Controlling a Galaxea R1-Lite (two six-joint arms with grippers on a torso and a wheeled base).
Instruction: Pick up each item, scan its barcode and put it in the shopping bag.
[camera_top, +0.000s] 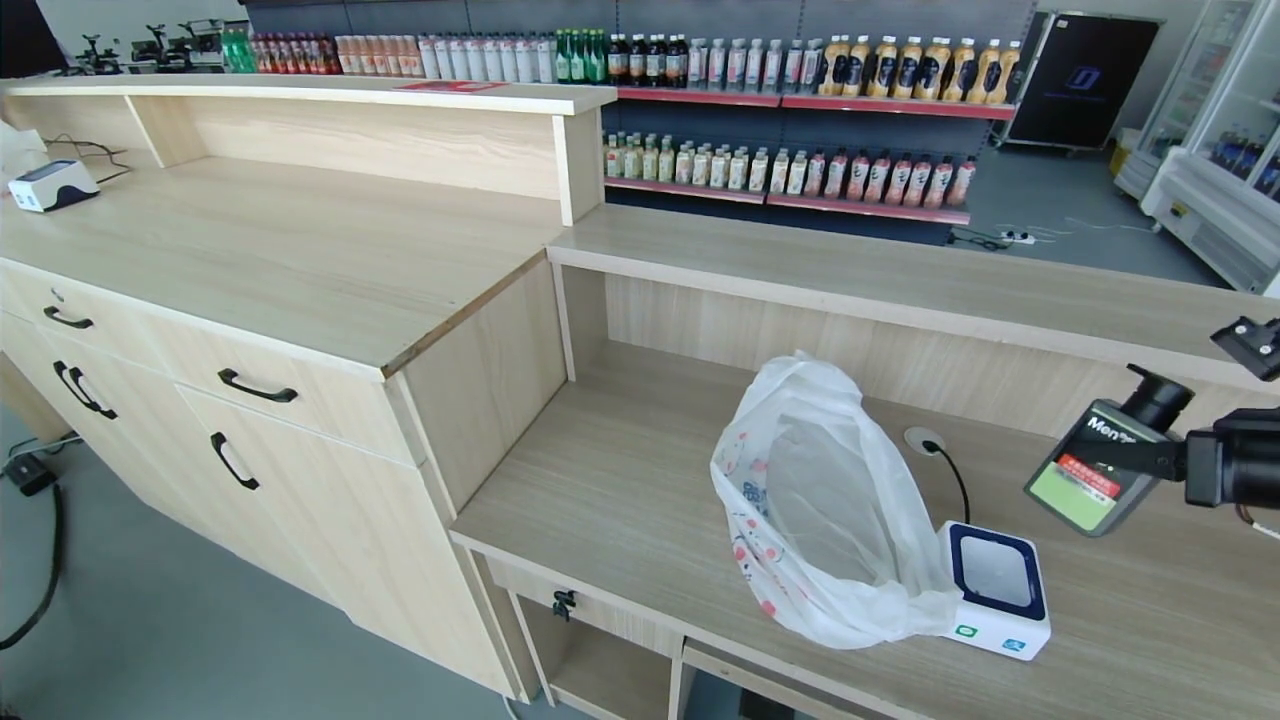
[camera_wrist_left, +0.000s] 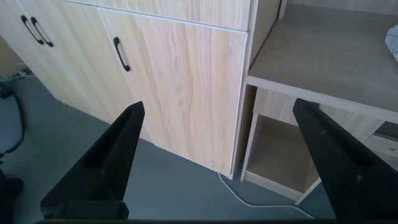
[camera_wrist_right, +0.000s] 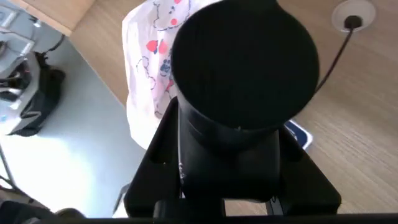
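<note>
My right gripper (camera_top: 1165, 462) is shut on a dark bottle (camera_top: 1100, 475) with a black cap and a green and red label. It holds the bottle tilted above the counter, right of the shopping bag and above the scanner. The white plastic shopping bag (camera_top: 820, 510) stands open on the low counter. A white barcode scanner (camera_top: 995, 590) with a dark window sits against the bag's right side. From the right wrist, the bottle's black cap (camera_wrist_right: 245, 68) hides part of the bag (camera_wrist_right: 149, 56). My left gripper (camera_wrist_left: 217, 162) is open, low beside the cabinet front, holding nothing.
A taller counter (camera_top: 260, 260) with black-handled drawers stands to the left, with a small white device (camera_top: 50, 185) on it. A cable runs from a grommet (camera_top: 925, 440) to the scanner. Shelves of bottles (camera_top: 780, 120) line the back wall. A raised ledge (camera_top: 900, 285) borders the low counter.
</note>
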